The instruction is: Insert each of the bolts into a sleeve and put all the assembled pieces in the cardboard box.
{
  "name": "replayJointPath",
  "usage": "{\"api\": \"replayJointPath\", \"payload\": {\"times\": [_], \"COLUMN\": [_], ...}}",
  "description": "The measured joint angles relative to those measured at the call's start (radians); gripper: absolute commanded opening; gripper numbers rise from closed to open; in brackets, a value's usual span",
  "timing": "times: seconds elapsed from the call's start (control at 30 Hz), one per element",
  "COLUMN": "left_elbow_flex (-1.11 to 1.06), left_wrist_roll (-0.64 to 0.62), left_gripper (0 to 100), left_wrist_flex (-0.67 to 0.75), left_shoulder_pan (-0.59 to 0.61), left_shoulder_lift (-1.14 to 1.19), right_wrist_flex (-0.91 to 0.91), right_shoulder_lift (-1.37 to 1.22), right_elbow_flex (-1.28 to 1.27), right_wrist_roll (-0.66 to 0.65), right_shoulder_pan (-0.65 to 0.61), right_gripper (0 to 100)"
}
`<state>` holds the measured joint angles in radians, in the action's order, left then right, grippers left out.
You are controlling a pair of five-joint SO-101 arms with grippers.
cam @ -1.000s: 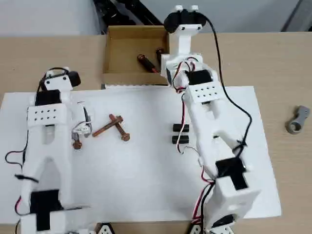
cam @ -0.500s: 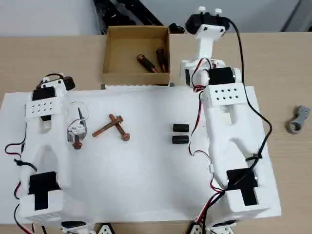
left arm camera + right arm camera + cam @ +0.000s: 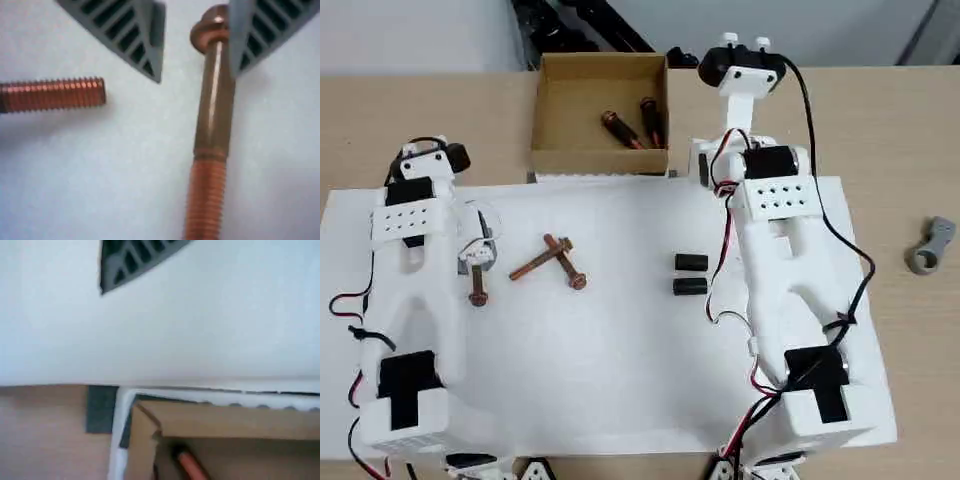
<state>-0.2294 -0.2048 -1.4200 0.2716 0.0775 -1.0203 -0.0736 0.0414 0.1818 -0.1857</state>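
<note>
Pale wooden table [image 3: 420,110] is carrying a white sheet [image 3: 620,380], and the cardboard box [image 3: 548,110] is sitting on the bare wood just past the sheet's far edge. Inside the box two assembled pieces are lying near its right wall: one [image 3: 620,130] is slanting across the floor, and the other [image 3: 651,118] is lying almost along the wall. From the right wrist view, a corner of the box is showing with an orange-red piece [image 3: 190,465] inside it.

On the sheet, on the arm-base side of the box, two loose bolts are lying crossed over each other, both about the same length [image 3: 567,265]. A third bolt [image 3: 478,288] is lying farther from the box, off toward its left corner. The left gripper [image 3: 478,255] is hanging right over this bolt. In its wrist view the left gripper is standing spread, one finger [image 3: 135,35] clear of the bolt and the other overlapping the bolt's head [image 3: 212,30]; whether that one is touching cannot be told.

Two black sleeves [image 3: 691,262] are lying side by side below the box's right corner, apart from every bolt.

The right gripper [image 3: 705,168] is sitting just beside the box's right front corner; whether it is spread or pressed together cannot be told.

A grey part [image 3: 931,246] is resting on the wood well to the right of the box.
</note>
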Motion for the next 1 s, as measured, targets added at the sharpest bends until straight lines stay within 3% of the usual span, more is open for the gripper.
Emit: {"api": "replayJointPath", "payload": {"times": [0.53,0.7,1.0], "left_elbow_flex": [0.021,0.029,0.037], "left_wrist_roll": [0.008,0.008,0.077], "left_gripper": [8,0,0], "left_wrist_flex": [0.029,0.029,0.029], "left_shoulder_pan": [0.012,0.011,0.008], "left_shoulder_lift": [0.224,0.235,0.238], "right_wrist_flex": [0.0,0.0,0.0], "right_shoulder_lift": [0.0,0.0,0.0], "right_elbow_flex": [0.0,0.0,0.0], "right_wrist_roll": [0.0,0.0,0.0], "right_shoulder_pan": [0.003,0.006,0.005], "right_gripper": [15.1,15.1,15.1]}}
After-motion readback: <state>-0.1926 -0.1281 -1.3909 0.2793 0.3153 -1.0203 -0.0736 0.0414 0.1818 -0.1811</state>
